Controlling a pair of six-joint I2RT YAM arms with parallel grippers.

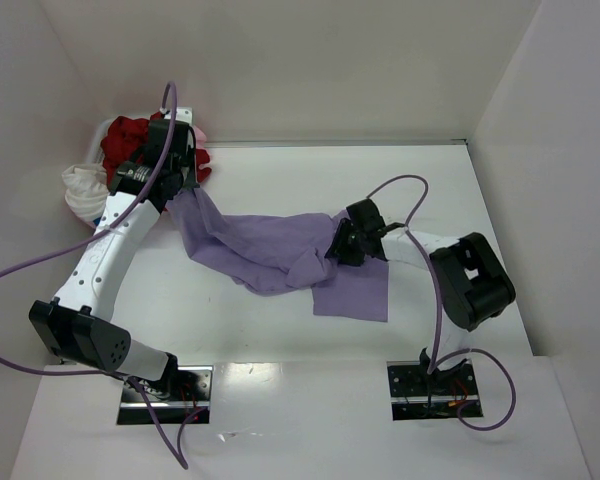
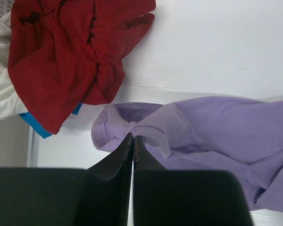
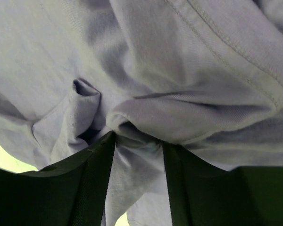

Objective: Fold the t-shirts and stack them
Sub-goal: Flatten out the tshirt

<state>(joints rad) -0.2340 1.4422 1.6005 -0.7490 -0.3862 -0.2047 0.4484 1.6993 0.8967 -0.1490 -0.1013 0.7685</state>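
Shirt [image 1: 260,250] stretches from our left gripper [image 2: 133,137], pinching its hem near the table's [image 1: 280,340] far-left corner, to our right gripper [image 3: 139,139], straddling a fold; grip there uncertain.

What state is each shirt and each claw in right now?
Purple t-shirt: unfolded, crumpled, stretched between the two claws.
Red t-shirt: crumpled in a heap.
White t-shirt: crumpled beside the red one.
Left claw: shut, pinching the purple t-shirt.
Right claw: jaws apart around bunched purple cloth; grip uncertain.
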